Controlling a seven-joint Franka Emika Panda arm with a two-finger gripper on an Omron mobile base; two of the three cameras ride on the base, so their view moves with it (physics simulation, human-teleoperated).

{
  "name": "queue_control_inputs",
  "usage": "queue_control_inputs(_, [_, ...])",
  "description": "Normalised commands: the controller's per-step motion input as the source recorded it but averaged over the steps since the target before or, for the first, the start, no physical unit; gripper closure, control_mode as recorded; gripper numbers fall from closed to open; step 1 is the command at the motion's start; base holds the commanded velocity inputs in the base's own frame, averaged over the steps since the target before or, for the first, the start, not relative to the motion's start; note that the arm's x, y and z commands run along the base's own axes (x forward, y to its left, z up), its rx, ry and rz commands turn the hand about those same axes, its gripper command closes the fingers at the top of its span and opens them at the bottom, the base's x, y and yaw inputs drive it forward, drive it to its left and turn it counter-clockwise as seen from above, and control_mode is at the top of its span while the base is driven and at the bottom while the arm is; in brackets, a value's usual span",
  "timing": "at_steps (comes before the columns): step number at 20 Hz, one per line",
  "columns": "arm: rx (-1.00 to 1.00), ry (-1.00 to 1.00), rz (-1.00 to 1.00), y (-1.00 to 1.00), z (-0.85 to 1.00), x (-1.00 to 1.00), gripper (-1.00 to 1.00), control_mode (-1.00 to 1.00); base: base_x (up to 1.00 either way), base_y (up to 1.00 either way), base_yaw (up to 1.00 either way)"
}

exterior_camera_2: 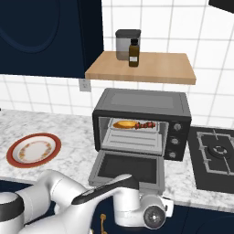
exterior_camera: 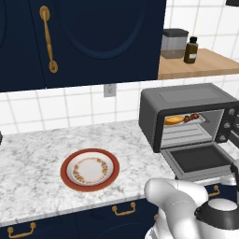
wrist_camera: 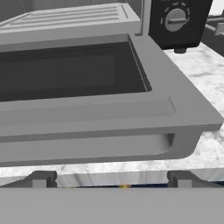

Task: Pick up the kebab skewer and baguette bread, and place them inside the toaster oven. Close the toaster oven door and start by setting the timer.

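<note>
The toaster oven sits on the marble counter, under a wooden shelf. Its door, the toaster oven door, is folded all the way down and lies flat, ending just short of the front edge of the counter. Inside, on the upper rack, the baguette bread lies on the left and the kebab skewer lies just to its right. They are so close that it is hard to tell if they touch. From the left base view the bread and skewer are small and partly hidden by the oven frame.

The red-rimmed plate rests on the counter, well to the left of the oven. A grey canister and a dark bottle stand on the shelf.

The gripper is low, in front of the open door. In the hand view its two finger tips stand wide apart near the bottom, with nothing between them. The door's grey bar handle fills the middle of that view, just ahead of the fingers, and one oven knob shows at the top. In both base views the white arm covers the hand, so the fingers are hard to make out there. A stove burner sits to the right of the oven, cut off by the picture's edge.
</note>
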Motion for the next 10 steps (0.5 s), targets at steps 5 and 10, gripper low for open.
queue_control_inputs(5, [0.0, -0.04, 0.0, 0.02, -0.12, 0.03, -1.0, -1.0, 0.0, 0.0, 0.0])
queue_control_inputs(10, [0.0, 0.0, 0.0, 0.04, 0.0, 0.11, -1.0, -1.0, 0.0, 0.0, 0.0])
